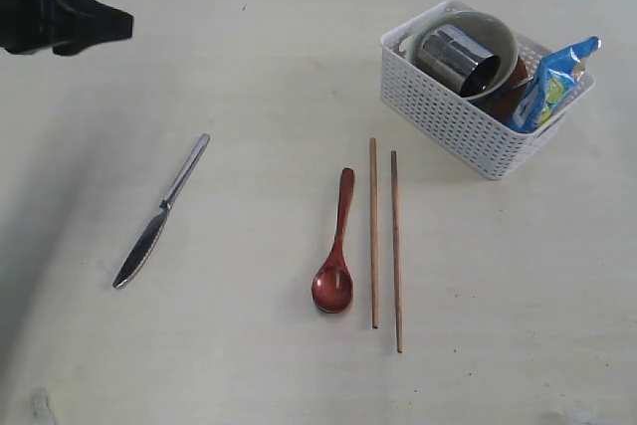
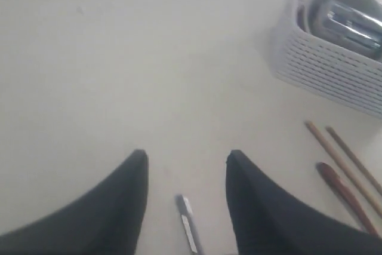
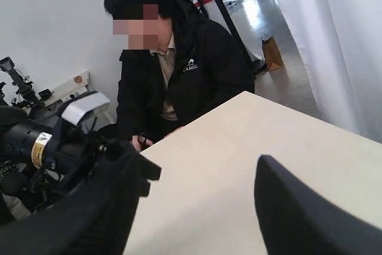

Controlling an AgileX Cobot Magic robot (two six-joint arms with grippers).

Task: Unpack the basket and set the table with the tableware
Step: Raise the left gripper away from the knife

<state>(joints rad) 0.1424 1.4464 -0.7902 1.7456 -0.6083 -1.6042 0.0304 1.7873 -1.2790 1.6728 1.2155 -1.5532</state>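
The white basket (image 1: 450,118) stands at the table's (image 1: 259,77) far right. In it are a steel cup (image 1: 456,59) lying inside a cream bowl (image 1: 503,29), with a brown plate (image 1: 515,85) edge showing behind. Laid out on the table are a steel knife (image 1: 161,211), a red-brown spoon (image 1: 336,246) and two chopsticks (image 1: 374,236). My left gripper (image 1: 117,23) hovers at the far left, open and empty. In the left wrist view the left gripper (image 2: 186,156) stands above the knife's handle end (image 2: 188,228). The right gripper (image 3: 200,159) is open over bare table and is outside the exterior view.
A blue snack packet (image 1: 553,80) leans at the basket's right end. A person in a black jacket (image 3: 179,70) sits at the table's edge, beside the other arm's hardware (image 3: 54,141).
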